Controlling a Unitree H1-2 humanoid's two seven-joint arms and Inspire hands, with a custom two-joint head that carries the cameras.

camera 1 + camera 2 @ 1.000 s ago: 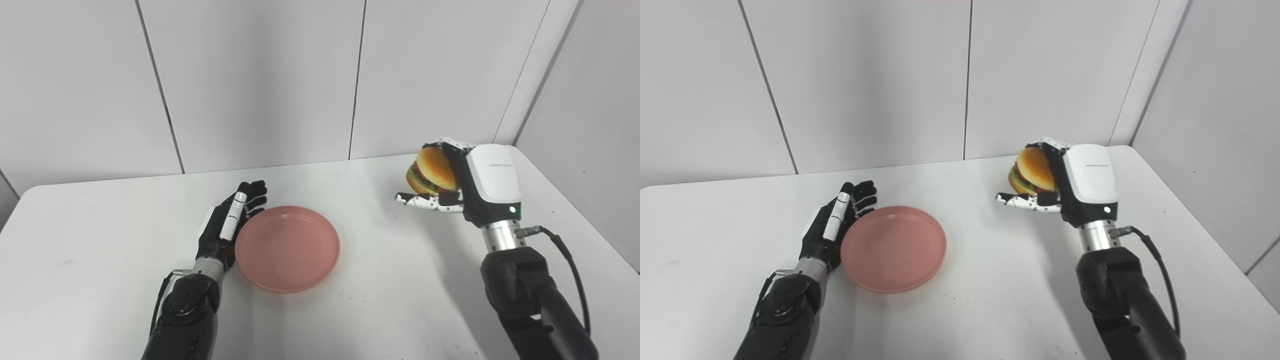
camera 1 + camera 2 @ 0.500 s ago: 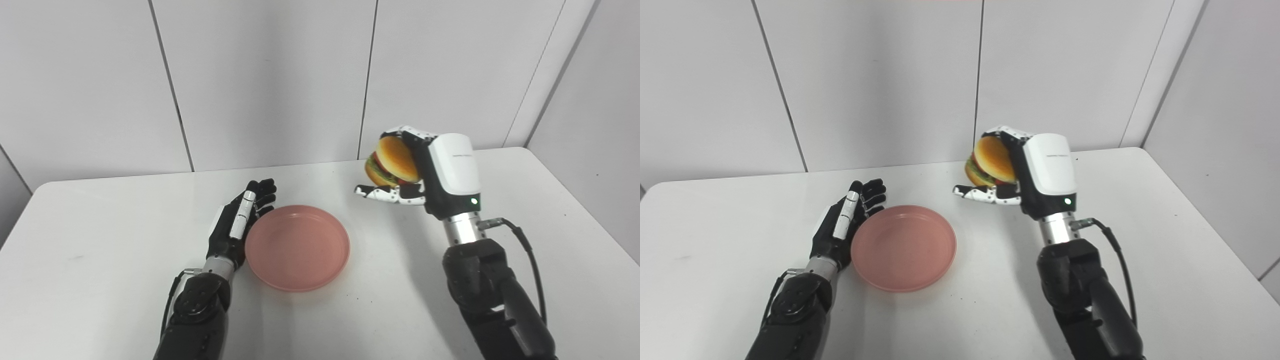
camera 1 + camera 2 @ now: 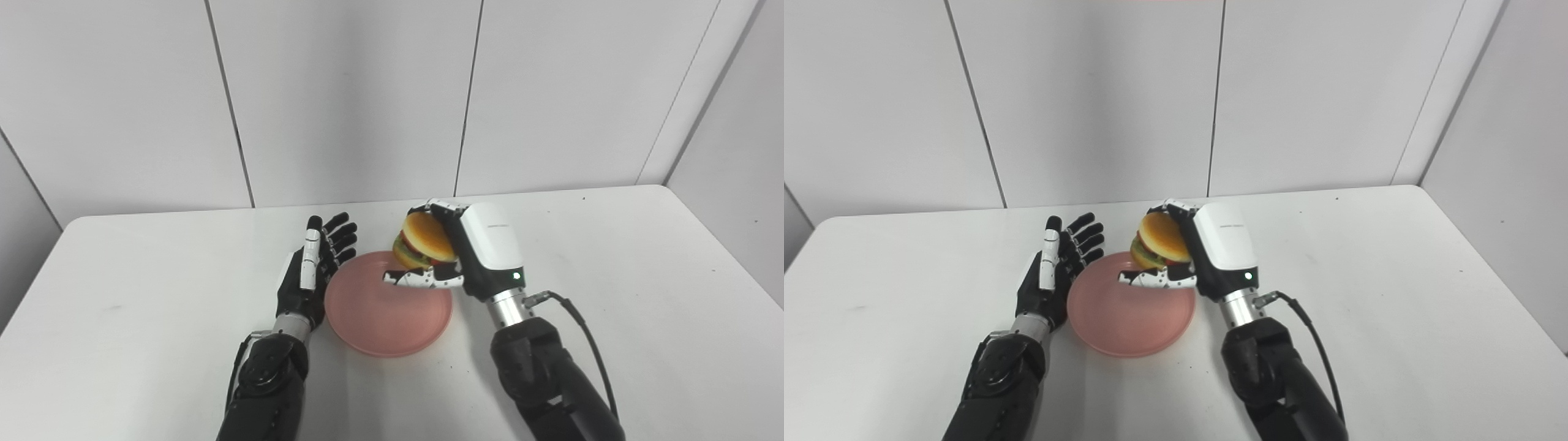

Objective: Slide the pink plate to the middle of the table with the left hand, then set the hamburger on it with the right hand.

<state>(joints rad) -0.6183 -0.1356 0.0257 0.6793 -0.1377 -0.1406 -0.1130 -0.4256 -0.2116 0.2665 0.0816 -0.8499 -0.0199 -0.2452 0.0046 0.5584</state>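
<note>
The pink plate (image 3: pixel 380 321) lies on the white table (image 3: pixel 612 275), near its middle. My left hand (image 3: pixel 312 272) is open, fingers straight and apart, standing on edge against the plate's left rim. My right hand (image 3: pixel 471 254) is shut on the hamburger (image 3: pixel 422 242), which has a tan bun with green and red layers. It holds the hamburger tilted in the air over the plate's far right part, clear of the plate. The same scene shows in the right eye view, with the plate (image 3: pixel 1127 324), the hamburger (image 3: pixel 1159 241), the left hand (image 3: pixel 1056 269) and the right hand (image 3: pixel 1213 254).
White wall panels (image 3: pixel 343 98) stand behind the table and along its right side. A black cable (image 3: pixel 582 331) runs from my right wrist. The table's right half and left part are bare white surface.
My right hand has carried the hamburger leftward from the table's right side to above the plate, and a little lower. The camera has shifted. My left hand stays by the plate.
</note>
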